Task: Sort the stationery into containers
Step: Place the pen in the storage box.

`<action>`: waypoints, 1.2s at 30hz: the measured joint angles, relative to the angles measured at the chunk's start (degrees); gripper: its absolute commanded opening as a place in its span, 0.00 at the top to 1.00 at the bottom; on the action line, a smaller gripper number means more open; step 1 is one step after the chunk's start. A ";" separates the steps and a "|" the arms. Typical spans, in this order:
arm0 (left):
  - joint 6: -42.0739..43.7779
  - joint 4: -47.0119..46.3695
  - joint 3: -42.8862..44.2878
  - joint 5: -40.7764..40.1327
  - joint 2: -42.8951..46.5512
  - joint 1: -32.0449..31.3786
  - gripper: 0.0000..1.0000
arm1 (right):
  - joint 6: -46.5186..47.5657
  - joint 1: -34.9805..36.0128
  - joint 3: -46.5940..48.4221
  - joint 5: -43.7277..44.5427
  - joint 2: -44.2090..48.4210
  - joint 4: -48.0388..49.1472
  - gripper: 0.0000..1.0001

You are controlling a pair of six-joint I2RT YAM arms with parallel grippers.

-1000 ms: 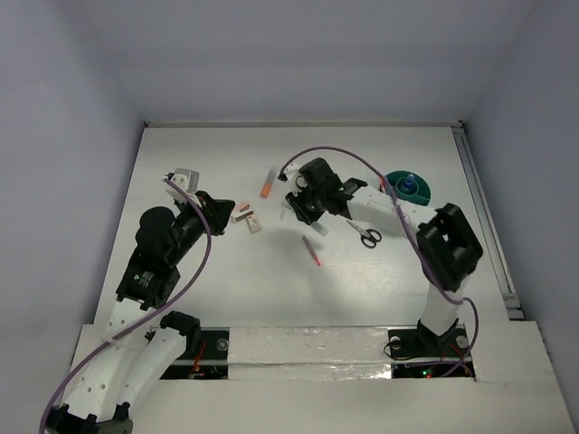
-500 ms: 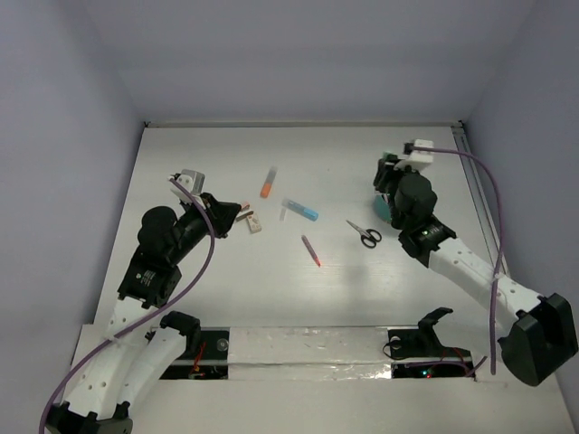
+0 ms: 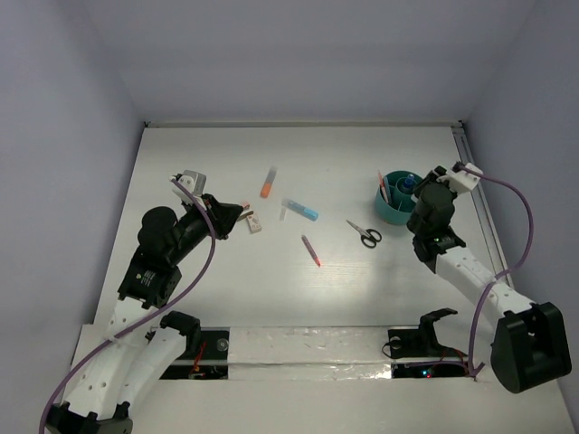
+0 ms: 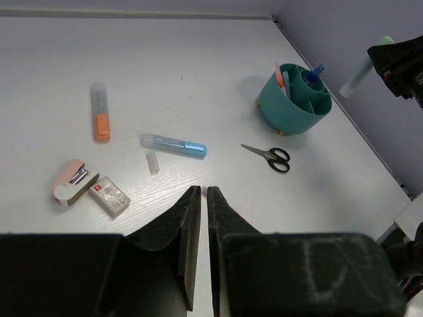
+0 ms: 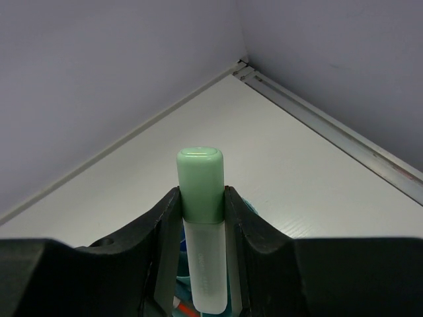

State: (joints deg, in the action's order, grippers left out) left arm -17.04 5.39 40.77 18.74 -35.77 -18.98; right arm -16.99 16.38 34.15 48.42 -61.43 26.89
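My right gripper is shut on a green highlighter, cap up, just above the right rim of the teal cup. The left wrist view shows the cup divided inside, with a pink pen and a blue pen standing in it. An orange marker, a blue highlighter, black-handled scissors and a pink pen lie mid-table. My left gripper is shut and empty, hovering beside a small stapler and an eraser.
A short clear cap lies near the blue highlighter. A pink-and-white piece sits beside a wrapped eraser. A metal rail runs along the table's right edge, with walls close behind and to both sides.
My right arm swung from the table's middle, over the cup, to the cup's right side, carrying the green highlighter. The blue highlighter came into view. The left arm barely moved.
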 measured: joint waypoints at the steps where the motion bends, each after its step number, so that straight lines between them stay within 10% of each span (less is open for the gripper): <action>1: 0.00 -0.02 0.00 0.04 0.00 0.00 0.93 | -0.17 -0.24 -0.17 0.24 -0.15 0.50 0.84; 21: 0.00 -0.02 0.00 0.35 -0.11 0.00 0.93 | -4.26 -2.99 -0.22 -0.46 -10.75 1.11 0.82; 36: 0.00 -0.02 0.00 0.28 0.00 0.00 0.88 | -6.47 -2.99 0.63 -1.42 -10.60 -3.96 0.45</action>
State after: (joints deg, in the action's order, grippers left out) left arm -17.04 5.37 40.77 19.03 -35.77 -18.98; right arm -23.46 13.39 34.79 47.00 -72.03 22.94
